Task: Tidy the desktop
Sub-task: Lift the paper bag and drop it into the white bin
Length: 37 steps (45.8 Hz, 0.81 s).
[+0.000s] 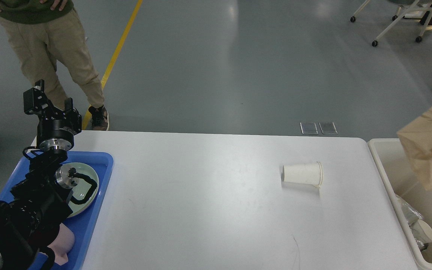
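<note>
The white desktop (pixel 208 202) fills the middle of the head view. A white paper cup (pixel 302 174) lies on its side on the right part of it. A brown paper bag (pixel 429 146) hangs in the air at the right edge, above the cream-white bin (pixel 379 157). What holds the bag is out of view, and so is my right gripper. My left gripper (pixel 51 100) is open and empty, raised above the far left corner of the desktop, over the blue tray (pixel 103 165).
The tray holds a pale green plate (pixel 88 187) and a pinkish item (pixel 64 243), partly hidden by my left arm. The bin holds a cup and crumpled waste (pixel 420 228). A person (pixel 51 45) stands beyond the table's left corner. Wheeled chairs (pixel 396 18) stand far right.
</note>
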### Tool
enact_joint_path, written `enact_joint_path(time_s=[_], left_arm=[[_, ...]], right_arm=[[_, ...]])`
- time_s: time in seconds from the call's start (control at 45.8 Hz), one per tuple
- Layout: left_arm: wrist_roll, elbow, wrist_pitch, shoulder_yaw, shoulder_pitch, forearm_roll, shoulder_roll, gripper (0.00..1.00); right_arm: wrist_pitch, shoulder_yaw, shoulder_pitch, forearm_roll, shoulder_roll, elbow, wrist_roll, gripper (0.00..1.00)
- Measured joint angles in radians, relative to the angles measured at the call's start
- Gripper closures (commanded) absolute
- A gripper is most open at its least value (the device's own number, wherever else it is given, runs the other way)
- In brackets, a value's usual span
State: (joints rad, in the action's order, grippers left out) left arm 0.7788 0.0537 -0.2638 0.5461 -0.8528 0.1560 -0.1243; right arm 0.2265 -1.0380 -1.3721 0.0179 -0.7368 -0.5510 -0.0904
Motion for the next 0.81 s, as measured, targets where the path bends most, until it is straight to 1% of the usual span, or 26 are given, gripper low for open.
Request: enact_joint_path(time_s=[0.022,0.066,0.131,0.153,0.306,0.503,0.612,0.677,0.808], left_arm=[[0.000,0.000,0.000,0.000,0.000,0.000,0.000,0.04],[0.000,0.000,0.000,0.000,0.000,0.000,0.000,0.04],[0.000,0.000,0.000,0.000,0.000,0.000,0.000,0.04],[0.000,0.000,0.000,0.000,0.000,0.000,0.000,0.04],[0.000,0.000,0.000,0.000,0.000,0.000,0.000,0.04],[-0.001,0.000,0.000,0.000,0.000,0.001,0.000,0.04],[-0.001,0.000,0.000,0.000,0.000,0.001,0.000,0.04],[-0.001,0.000,0.000,0.000,0.000,0.000,0.000,0.04],[-0.001,0.000,0.000,0.000,0.000,0.001,0.000,0.04]], right_arm=[[-0.013,0.001,0.031,0.000,0.005,0.017,0.000,0.89],[-0.038,0.003,0.098,0.001,0.022,0.054,0.000,0.62],[-0.071,0.005,0.184,0.002,0.056,0.108,0.001,0.09],[-0.082,0.005,0.208,0.002,0.066,0.125,0.001,0.00],[-0.147,0.011,0.357,0.002,0.143,0.237,0.002,0.00],[-0.153,0.019,0.415,0.002,0.179,0.257,0.003,0.00],[-0.149,0.019,0.409,0.004,0.188,0.248,0.005,0.00],[-0.142,0.021,0.370,0.008,0.199,0.238,0.008,0.00],[-0.079,0.007,0.251,0.010,0.236,0.198,0.009,0.00]])
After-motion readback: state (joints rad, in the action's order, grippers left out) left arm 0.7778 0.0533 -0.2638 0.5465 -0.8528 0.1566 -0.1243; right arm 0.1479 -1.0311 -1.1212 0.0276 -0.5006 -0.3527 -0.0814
